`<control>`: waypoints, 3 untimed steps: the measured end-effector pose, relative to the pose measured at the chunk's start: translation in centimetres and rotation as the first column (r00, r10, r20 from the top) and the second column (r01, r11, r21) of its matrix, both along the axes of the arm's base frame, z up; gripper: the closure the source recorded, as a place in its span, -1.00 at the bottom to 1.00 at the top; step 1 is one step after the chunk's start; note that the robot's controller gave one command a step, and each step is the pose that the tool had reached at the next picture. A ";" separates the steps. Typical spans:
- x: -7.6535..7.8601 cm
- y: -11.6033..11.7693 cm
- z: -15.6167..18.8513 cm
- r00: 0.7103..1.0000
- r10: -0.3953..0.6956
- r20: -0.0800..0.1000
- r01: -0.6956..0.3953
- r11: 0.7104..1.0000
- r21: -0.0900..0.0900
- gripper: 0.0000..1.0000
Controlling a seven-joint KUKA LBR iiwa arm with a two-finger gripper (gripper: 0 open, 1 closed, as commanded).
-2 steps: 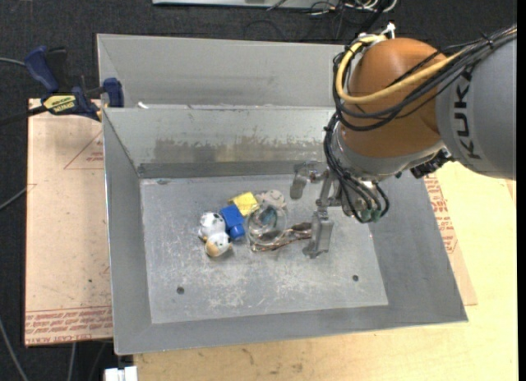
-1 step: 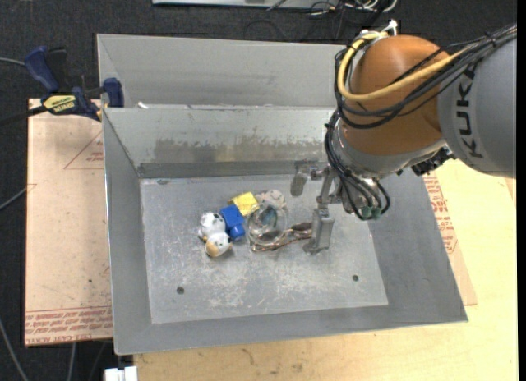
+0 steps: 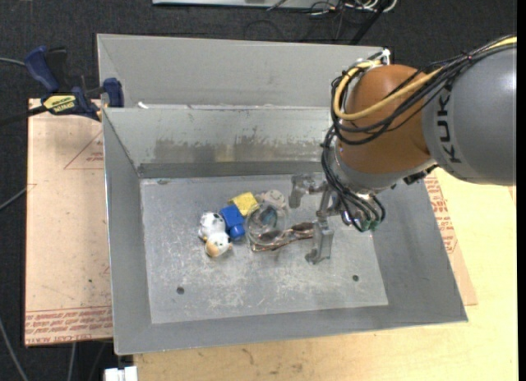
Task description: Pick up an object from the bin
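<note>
Camera view from above: my claw [image 3: 311, 217] is down inside the bin [image 3: 246, 297], a bit right of the frame's centre. It looks spread open. One grey finger [image 3: 321, 245] sits lower in the frame, the other higher up, and there's nothing gripped between them as far as I can see.

The closest thing is a thin brownish bent-wire piece [image 3: 279, 240] lying on the bin floor just left of the claw. Its long axis runs roughly left to right across the frame, and its right end comes up right beside my lower finger. I honestly can't tell whether they're touching.

Past that, further left, is a small heap:
- a clear roundish thing [image 3: 265, 222]
- a beige lump [image 3: 272, 199]
- a yellow piece [image 3: 244, 203]
- a blue block [image 3: 233, 223]
- a little white toy [image 3: 214, 236] at the far left

My guess is the wire piece is the one to go for. My fingers are split up and down in the frame, so across its length. A small shift left should straddle it, though being so thin and flat it could slip out.
</note>
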State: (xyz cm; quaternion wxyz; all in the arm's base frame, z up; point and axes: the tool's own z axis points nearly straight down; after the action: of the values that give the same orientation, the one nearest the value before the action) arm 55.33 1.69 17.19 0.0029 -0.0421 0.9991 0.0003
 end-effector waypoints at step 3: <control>1.8 -4.0 -10.3 0.968 0.252 -0.002 -0.252 0.968 -0.001 -1.00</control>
State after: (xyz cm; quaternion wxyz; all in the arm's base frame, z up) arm 57.13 -2.32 6.87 0.0020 -0.1689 0.9856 0.0003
